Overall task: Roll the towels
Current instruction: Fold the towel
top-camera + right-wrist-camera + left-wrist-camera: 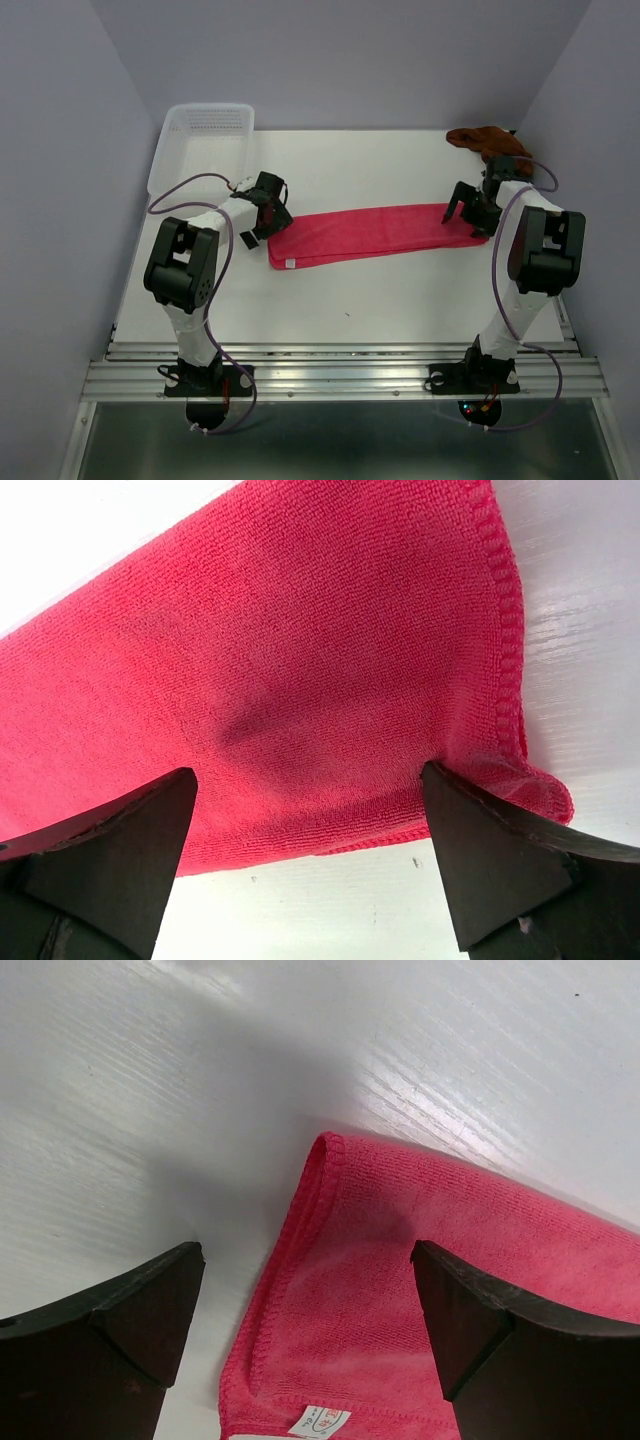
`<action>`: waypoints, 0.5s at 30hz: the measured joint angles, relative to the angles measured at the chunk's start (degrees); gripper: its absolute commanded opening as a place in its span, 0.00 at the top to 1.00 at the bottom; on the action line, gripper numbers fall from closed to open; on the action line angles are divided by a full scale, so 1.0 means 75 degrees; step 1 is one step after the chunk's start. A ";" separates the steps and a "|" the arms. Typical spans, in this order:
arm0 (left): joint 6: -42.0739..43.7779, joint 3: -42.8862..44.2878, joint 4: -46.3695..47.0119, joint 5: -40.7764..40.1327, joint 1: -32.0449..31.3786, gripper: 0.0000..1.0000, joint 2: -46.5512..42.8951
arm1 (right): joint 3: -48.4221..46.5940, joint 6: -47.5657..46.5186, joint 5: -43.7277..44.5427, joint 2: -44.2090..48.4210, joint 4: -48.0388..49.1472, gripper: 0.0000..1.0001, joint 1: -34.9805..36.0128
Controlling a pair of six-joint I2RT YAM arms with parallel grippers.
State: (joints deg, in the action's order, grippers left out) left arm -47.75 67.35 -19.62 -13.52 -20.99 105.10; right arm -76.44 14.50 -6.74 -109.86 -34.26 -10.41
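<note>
White tabletop [400, 300] fills the space between pale lilac walls, with a white basket [205, 140] at the far left corner. The pink towel [370, 232] lies flat across the middle, folded into a long strip running left to right. The brown towel [480, 138] sits crumpled at the far right corner, well apart from it.

The left gripper [305, 1260] hangs over the strip's left end with its fingers spread wide and holding nothing. One finger is over bare table and the other over cloth, near the small label [320, 1422]. The right gripper [308, 775] hangs over the right end, fingers also spread and empty. Its right-hand finger sits right at the corner, where the cloth bunches up into a small fold.

Rolling has not started, I judge.

Several things could go wrong from here:
- If the left fingers close as they stand, they may catch only the hem, or just the upper layer, so the fold opens.
- The bunched right corner could be dragged by the finger and pull the strip askew.
- A roll started from a crooked end would turn into a cone and come loose.
- Both arms tugging at once could slide the whole towel along the smooth table.
</note>
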 measured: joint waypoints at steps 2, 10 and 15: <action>0.0047 0.0012 0.0000 0.0009 0.0000 0.05 0.0009 | 0.0000 -0.0052 -0.0055 0.0035 -0.0003 0.00 -0.0003; 0.0125 -0.0134 0.0082 0.0149 0.0000 0.11 -0.0111 | -0.0207 -0.0280 -0.0023 0.0516 0.0000 0.00 -0.0169; 0.0119 -0.0446 0.0125 0.0207 0.0000 0.24 -0.0344 | -0.0446 -0.0772 0.0338 0.0580 0.0026 0.00 -0.0425</action>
State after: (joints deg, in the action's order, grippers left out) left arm -46.85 64.01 -18.68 -11.97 -20.99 102.52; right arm -79.79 8.71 -4.21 -105.51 -34.06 -13.61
